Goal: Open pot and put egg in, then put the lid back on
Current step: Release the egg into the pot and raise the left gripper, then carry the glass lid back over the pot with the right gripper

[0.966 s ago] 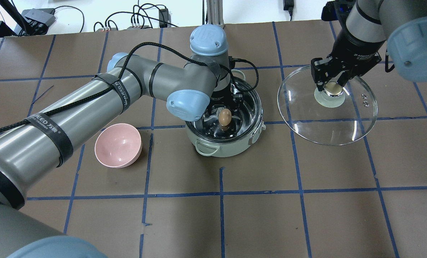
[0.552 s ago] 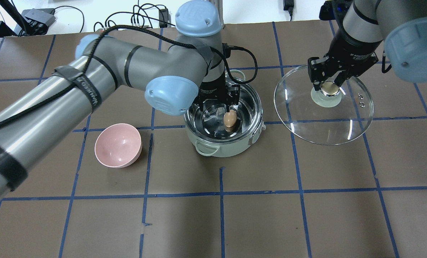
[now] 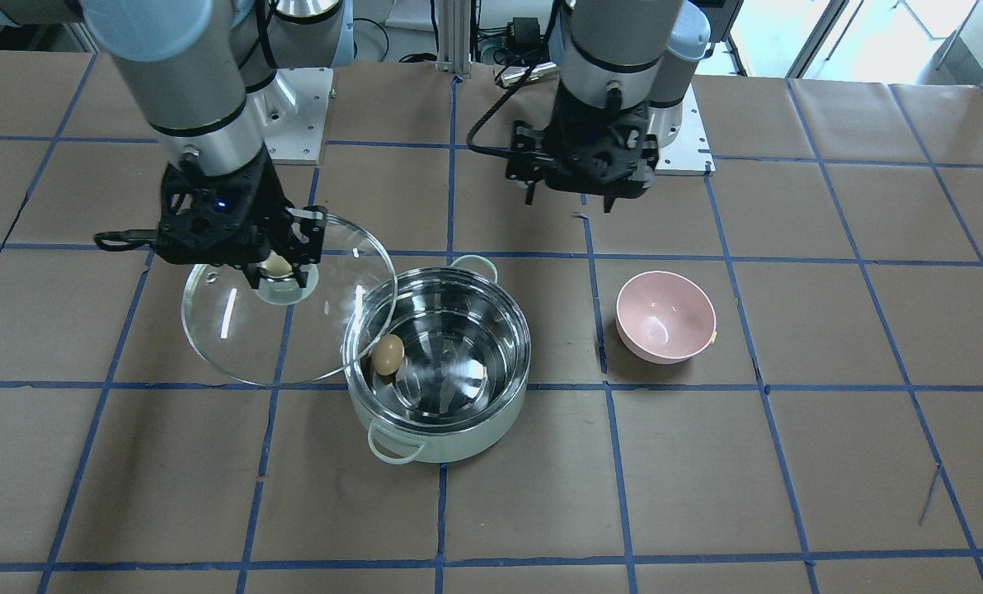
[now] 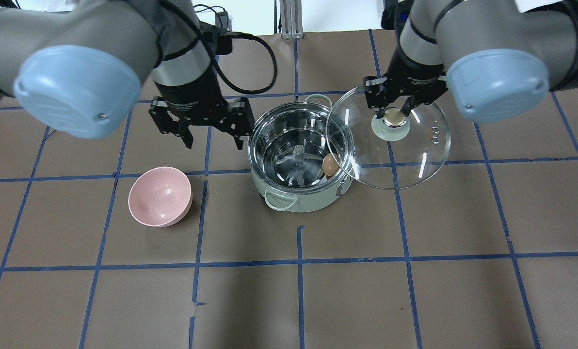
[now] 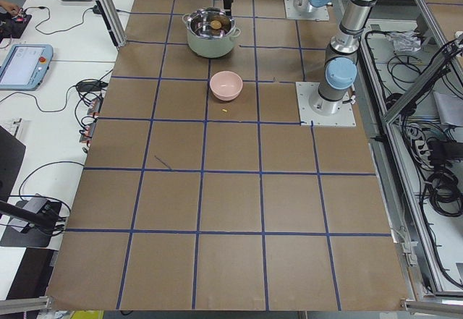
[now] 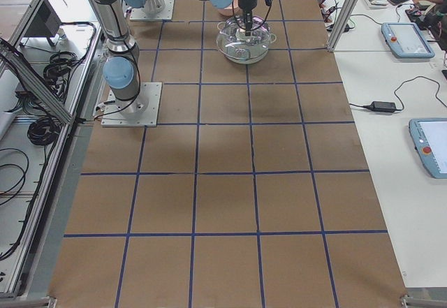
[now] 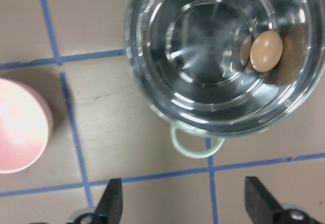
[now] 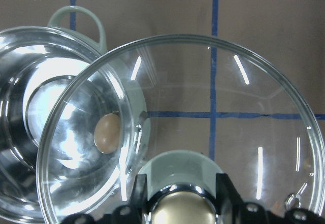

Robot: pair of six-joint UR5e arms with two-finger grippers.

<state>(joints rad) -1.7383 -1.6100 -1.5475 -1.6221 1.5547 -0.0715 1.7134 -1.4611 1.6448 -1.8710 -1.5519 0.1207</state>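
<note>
— Overhead exterior gives us the left tool (image 4: 214,139) best. How does it stand?

— Released, we say: its two fingers are spread wide with nothing between them. It hangs above the surface (image 4: 415,300), just beside the pot (image 4: 298,201) on the robot's left. Our left wrist view agrees, with both dark fingertips far apart at the bottom edge and bare surface between them (image 7: 185,203).

— And the right tool (image 4: 392,112)?

— Clenched on the beige knob (image 4: 392,118) of the lid (image 4: 405,155). In the right wrist view we see the fingers pressing the knob (image 8: 177,211) from both sides.

— Where does the lid sit, then?

— It is off the pot, at the robot's right of it, carried by the knob. Its near edge overlaps the pot's rim in the overhead and front-facing views (image 3: 236,338). Whether glass touches rim we cannot tell.

— The egg (image 4: 330,165)?

— Inside the pot, on the steel bottom, against the wall on the robot's right, under the overlapping edge of the lid. We see it through the glass from the right wrist (image 8: 107,133).

— Anything farther out?

— One pink bowl (image 4: 159,196), upright on the surface, well apart from the pot on the robot's left.
</note>
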